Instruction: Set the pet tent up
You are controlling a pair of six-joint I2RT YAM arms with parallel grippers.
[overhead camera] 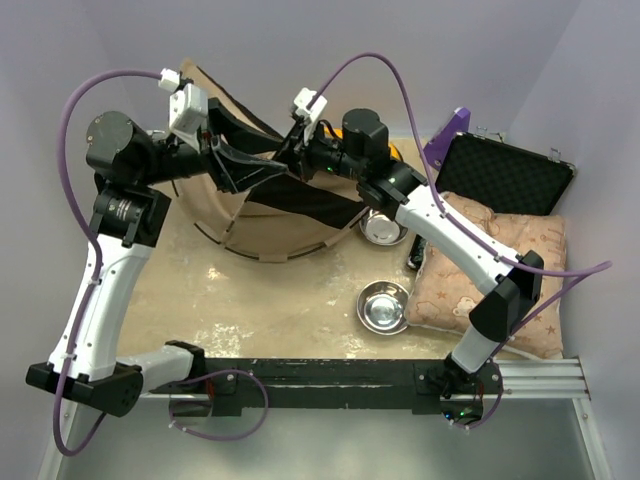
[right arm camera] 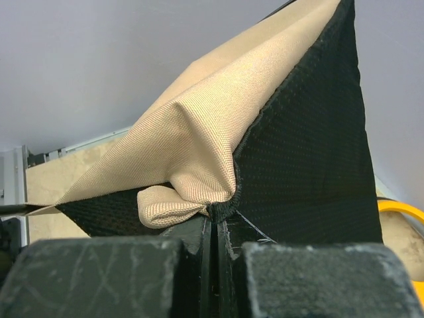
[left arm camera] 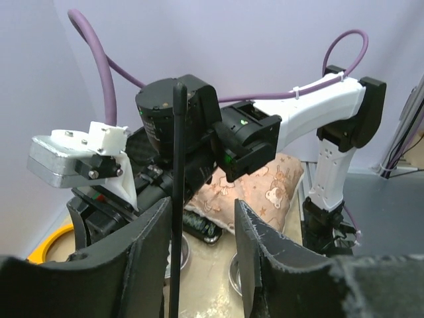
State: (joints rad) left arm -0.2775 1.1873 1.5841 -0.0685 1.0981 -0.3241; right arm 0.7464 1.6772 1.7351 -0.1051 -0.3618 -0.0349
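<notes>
The pet tent (overhead camera: 270, 228) lies part-folded at the back of the table, tan fabric with a black lining strip (overhead camera: 315, 200) across it. My right gripper (right arm camera: 218, 222) is shut on the tent's black-edged seam where the tan fabric (right arm camera: 199, 132) bunches; in the top view it sits at the tent's upper edge (overhead camera: 292, 150). My left gripper (left arm camera: 202, 205) is open, with a thin black pole (left arm camera: 177, 199) standing upright between its fingers, close against the left one. From above, the left gripper (overhead camera: 235, 165) is over the tent's middle.
A star-patterned cushion (overhead camera: 490, 265) lies at the right, with an open black case (overhead camera: 505, 175) behind it. Two steel bowls (overhead camera: 383, 307) (overhead camera: 383, 228) sit beside the cushion. A yellow feeder rim (overhead camera: 398, 152) shows behind the right arm, and a small dark object (overhead camera: 415, 255) lies by the cushion.
</notes>
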